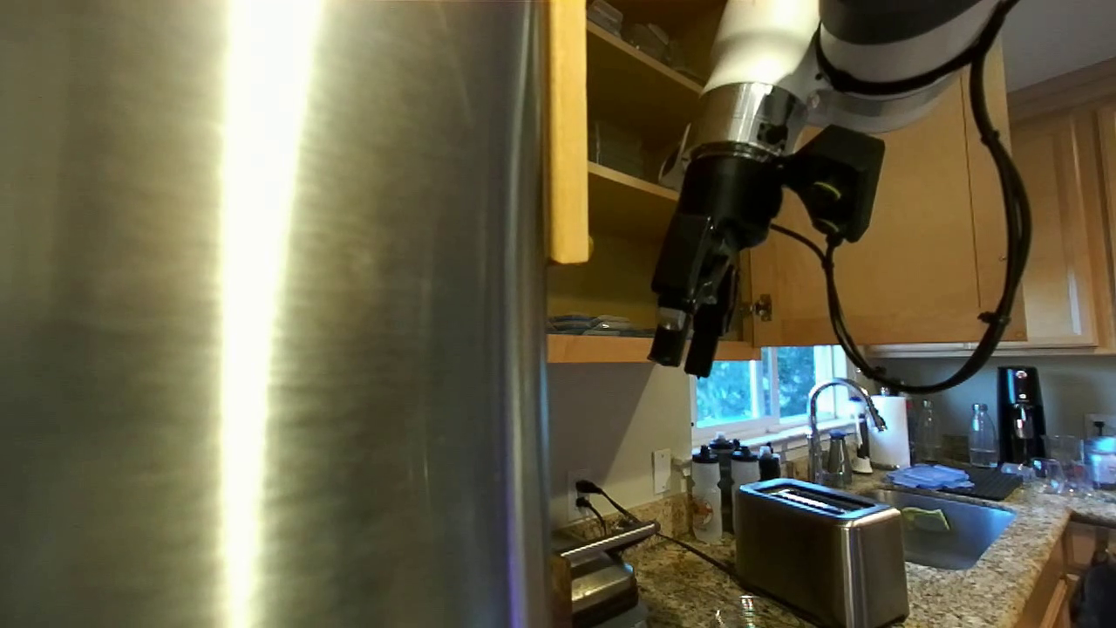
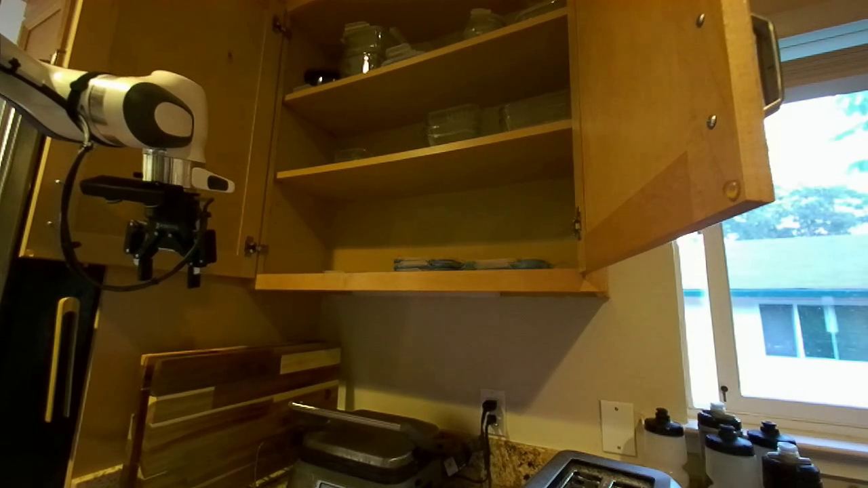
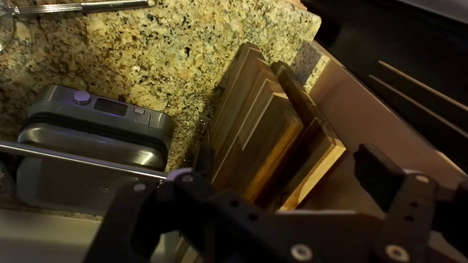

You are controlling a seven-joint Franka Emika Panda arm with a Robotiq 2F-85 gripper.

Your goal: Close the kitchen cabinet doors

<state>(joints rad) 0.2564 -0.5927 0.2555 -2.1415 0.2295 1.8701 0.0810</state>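
Observation:
Both kitchen cabinet doors stand open. The left door [image 2: 203,41] swings out towards the refrigerator; its edge shows in an exterior view [image 1: 568,131]. The right door [image 2: 651,122] swings out towards the window, with a metal handle [image 2: 770,64] on its outer face; it also shows behind the arm in an exterior view [image 1: 915,262]. My gripper [image 2: 169,271] is open and empty, pointing down in front of the left door's inner face. In an exterior view the gripper [image 1: 684,353] hangs between the doors. In the wrist view its fingers [image 3: 289,168] are apart.
The open cabinet [image 2: 434,281] holds glass containers and folded cloths. Below stand wooden cutting boards [image 2: 237,407], a grill appliance [image 2: 366,440] and a toaster [image 1: 819,549]. A steel refrigerator [image 1: 392,305] stands beside the left door. Several bottles [image 2: 729,447] are near the window.

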